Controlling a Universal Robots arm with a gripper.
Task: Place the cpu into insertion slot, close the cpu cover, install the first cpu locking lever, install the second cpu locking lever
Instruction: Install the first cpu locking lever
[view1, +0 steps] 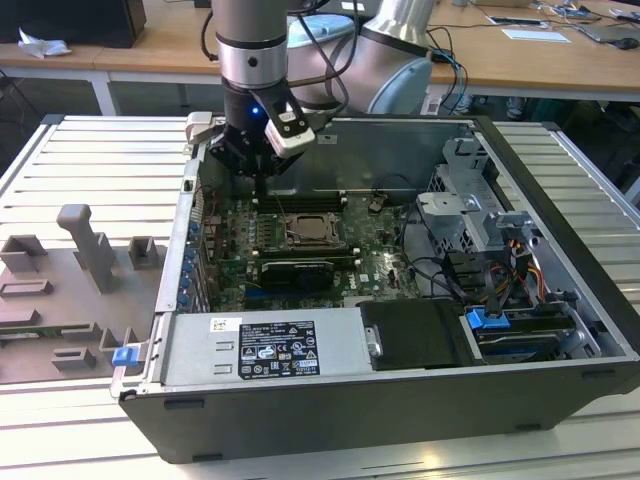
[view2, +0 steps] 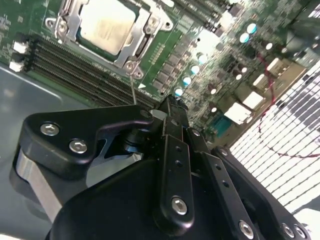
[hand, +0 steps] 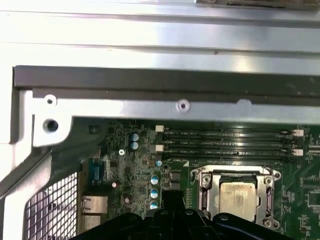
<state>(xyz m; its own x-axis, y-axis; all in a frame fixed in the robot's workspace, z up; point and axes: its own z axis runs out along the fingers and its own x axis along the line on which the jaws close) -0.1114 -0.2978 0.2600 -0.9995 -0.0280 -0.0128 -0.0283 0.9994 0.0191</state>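
The gripper (view1: 262, 178) hangs over the back part of the green board, in the upper middle of the exterior view. Its tips are drawn together, with nothing visible between them. The cpu (view1: 316, 233) lies below it and towards the exterior view's right, near the picture's centre and a short way off, not under the tips.

In both wrist views the cpu (view2: 107, 25) sits flat in the socket (view2: 141, 46), its pale top showing through the cut-out of the cover (view2: 72, 17), which looks to be folded down around it. The memory slots (view2: 75, 70) run along the side of the socket that faces the gripper.

The relation that matters is nearer the tips. A thin wire lever (view2: 133, 85) starts at the socket's closest corner and runs straight towards the gripper (view2: 172, 106). Its long axis points almost at the tips and its free end stops just beside them. Whether they touch cannot be told. The lever looks raised and not latched, so I judge the locking work is unfinished.

In the first wrist view the gripper (hand: 170, 196) sits just beside the socket's edge, with the cpu (hand: 239, 196) off to one side.
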